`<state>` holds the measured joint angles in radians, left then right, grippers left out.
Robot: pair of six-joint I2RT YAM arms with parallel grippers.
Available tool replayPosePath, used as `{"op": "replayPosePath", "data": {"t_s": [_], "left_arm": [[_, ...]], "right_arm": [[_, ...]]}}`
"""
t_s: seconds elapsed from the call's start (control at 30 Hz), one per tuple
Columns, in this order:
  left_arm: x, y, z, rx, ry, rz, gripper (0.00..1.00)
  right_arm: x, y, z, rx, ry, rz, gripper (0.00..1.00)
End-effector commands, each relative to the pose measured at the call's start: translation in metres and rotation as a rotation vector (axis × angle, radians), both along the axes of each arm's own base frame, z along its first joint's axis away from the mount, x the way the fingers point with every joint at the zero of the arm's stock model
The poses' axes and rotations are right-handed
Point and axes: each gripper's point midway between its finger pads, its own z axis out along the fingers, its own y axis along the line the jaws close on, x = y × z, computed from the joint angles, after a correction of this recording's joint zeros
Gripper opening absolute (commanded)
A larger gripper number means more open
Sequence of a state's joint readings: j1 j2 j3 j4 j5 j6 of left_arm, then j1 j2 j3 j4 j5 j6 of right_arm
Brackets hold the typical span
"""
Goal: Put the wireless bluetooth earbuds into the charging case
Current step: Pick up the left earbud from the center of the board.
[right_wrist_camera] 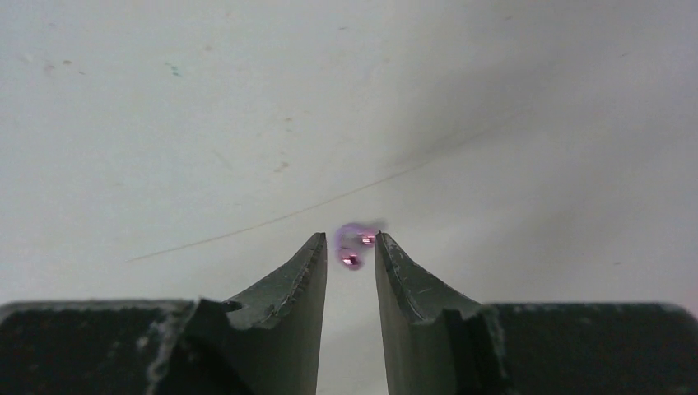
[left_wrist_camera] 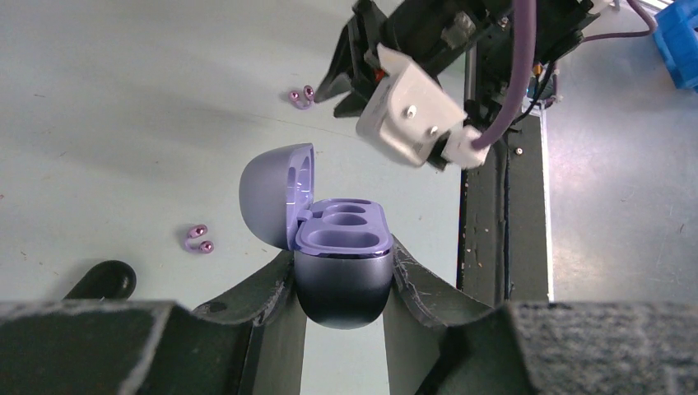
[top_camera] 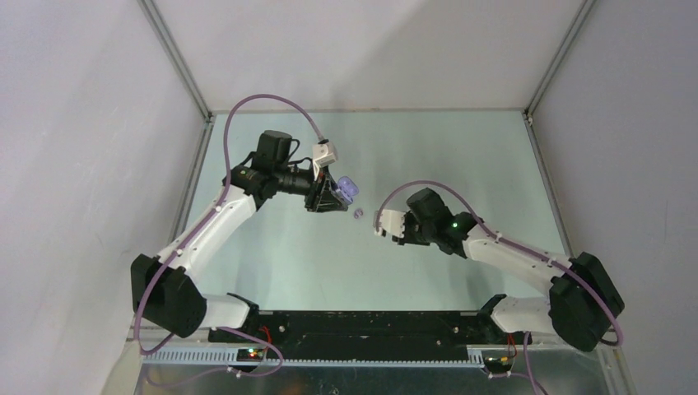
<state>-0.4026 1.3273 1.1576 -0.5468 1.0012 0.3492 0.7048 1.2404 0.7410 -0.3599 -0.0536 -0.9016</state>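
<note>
My left gripper point(top_camera: 328, 197) point(left_wrist_camera: 342, 253) is shut on the lilac charging case point(left_wrist_camera: 343, 271) point(top_camera: 347, 188) and holds it above the table. The case's lid point(left_wrist_camera: 267, 193) is swung open and both sockets are empty. One lilac earbud point(right_wrist_camera: 352, 244) point(top_camera: 357, 214) point(left_wrist_camera: 301, 96) lies on the table between the tips of my right gripper point(right_wrist_camera: 350, 240) point(top_camera: 379, 224). That gripper's jaws stand a little apart; the bud sits close to the right finger and clear of the left one. In the left wrist view, another lilac earbud point(left_wrist_camera: 198, 239) lies on the table to the left of the case.
The pale green table point(top_camera: 329, 271) is boxed in by white walls with metal edge rails point(top_camera: 196, 140). A black base bar point(top_camera: 354, 325) runs along the near edge. A blue object point(left_wrist_camera: 679, 41) shows at the top right of the left wrist view.
</note>
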Motion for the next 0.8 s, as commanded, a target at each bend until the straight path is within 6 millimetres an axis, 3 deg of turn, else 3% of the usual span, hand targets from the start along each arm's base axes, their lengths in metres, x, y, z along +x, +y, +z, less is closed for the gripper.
{"op": "replayPosePath", "data": {"t_s": [0.0, 0.13, 0.37, 0.53, 0.77], "left_arm": [[-0.001, -0.001, 0.004, -0.026, -0.015, -0.020, 0.00], [-0.002, 0.000, 0.007, -0.026, -0.026, -0.015, 0.00], [-0.002, 0.000, 0.007, -0.028, -0.025, -0.017, 0.00], [-0.002, 0.000, 0.007, -0.027, -0.025, -0.016, 0.00], [0.000, 0.000, 0.006, -0.022, -0.028, -0.011, 0.00]], "right_arm": [[-0.023, -0.008, -0.019, -0.087, 0.133, -0.168, 0.33], [-0.011, -0.016, -0.028, -0.232, 0.038, -0.268, 0.33], [-0.002, -0.024, -0.044, -0.333, 0.002, -0.367, 0.31], [0.003, -0.017, -0.049, -0.342, 0.018, -0.419, 0.29], [-0.011, -0.003, -0.060, -0.377, 0.045, -0.383, 0.28]]}}
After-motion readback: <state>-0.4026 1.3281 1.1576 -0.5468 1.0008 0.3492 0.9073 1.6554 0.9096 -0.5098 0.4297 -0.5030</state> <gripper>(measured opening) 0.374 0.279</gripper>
